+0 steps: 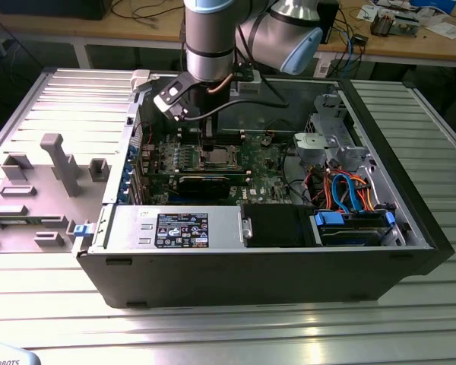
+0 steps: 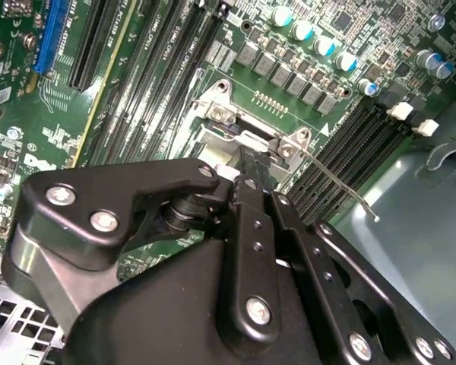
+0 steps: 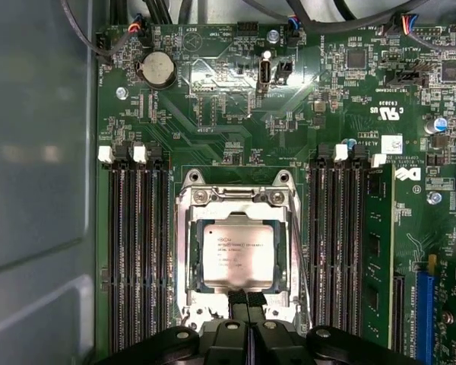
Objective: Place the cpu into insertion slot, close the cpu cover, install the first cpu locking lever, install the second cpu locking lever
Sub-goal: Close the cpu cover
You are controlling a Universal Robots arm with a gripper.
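Observation:
The cpu (image 3: 238,257) lies flat in the insertion slot (image 3: 188,304) on the green board, its silver-grey top showing through the window of the cpu cover (image 3: 191,243). The cover lies down over it. My gripper (image 3: 247,296) is shut, with its black fingertips pressed together at the edge of the cover, touching or just above the frame. In the exterior view the gripper (image 1: 210,144) hangs straight over the slot (image 1: 216,158) inside the open computer case. One thin wire locking lever (image 2: 340,188) sticks out sideways from a corner of the socket, its end free.
Long black memory slots (image 3: 137,251) flank the socket on both sides (image 3: 338,243). A black graphics card (image 1: 204,182), a power supply (image 1: 175,228), a drive cage (image 1: 330,141) and orange and blue cables (image 1: 349,190) fill the case. A grey fixture (image 1: 53,163) stands at the exterior view's left.

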